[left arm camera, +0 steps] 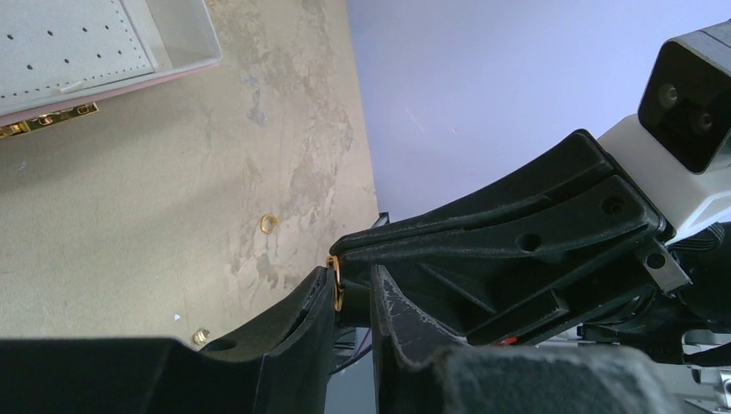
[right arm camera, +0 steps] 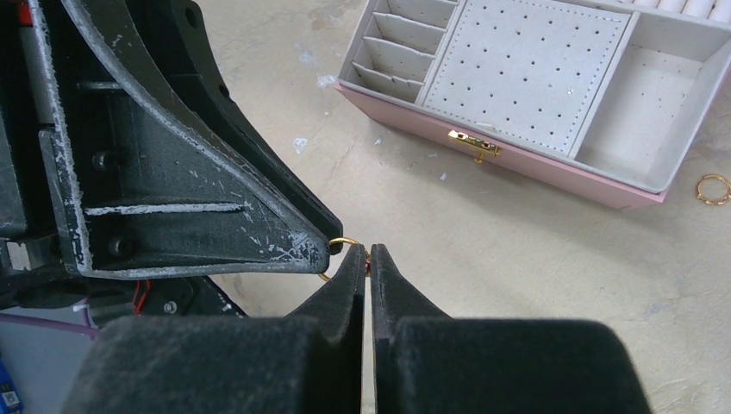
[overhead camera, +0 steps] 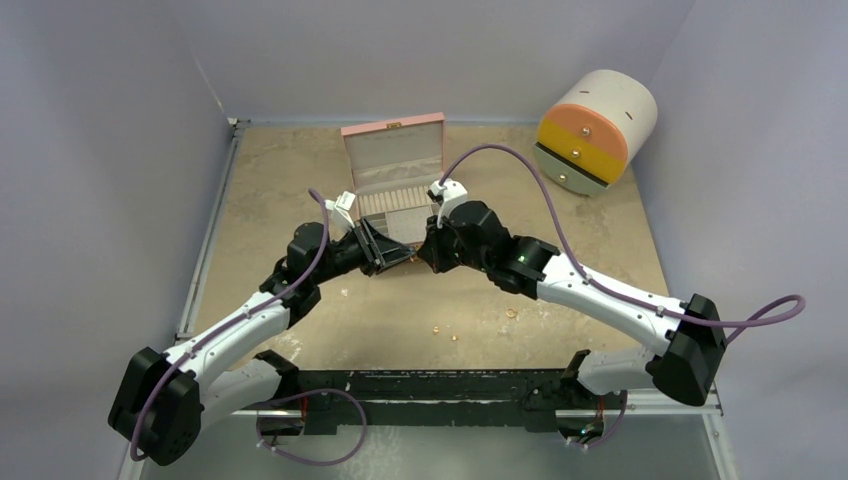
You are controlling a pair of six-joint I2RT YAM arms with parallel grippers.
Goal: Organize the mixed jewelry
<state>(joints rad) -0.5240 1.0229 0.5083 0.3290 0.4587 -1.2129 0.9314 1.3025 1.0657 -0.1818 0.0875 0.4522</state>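
Observation:
A thin gold ring [right arm camera: 345, 242] is pinched at the tips of my right gripper [right arm camera: 369, 250], which is shut on it. My left gripper [left arm camera: 352, 274] faces it head-on. The ring [left arm camera: 338, 283] lies flat against the inner face of one left finger, and the other left finger stands a small gap away with the right gripper's tip between them. Both grippers [overhead camera: 408, 255] meet just in front of the open pink box [overhead camera: 395, 170]. More of the mixed jewelry lies loose on the table: a small ring [left arm camera: 269, 223], a stud [left arm camera: 201, 336] and a scalloped ring [right arm camera: 713, 189].
The pink box [right arm camera: 517, 86] shows a perforated stud panel, slotted dividers and a bare side compartment. A white cylinder with orange and yellow drawers [overhead camera: 595, 130] stands at the back right. Tiny gold pieces [overhead camera: 436, 328] [overhead camera: 512, 312] lie nearer the arm bases.

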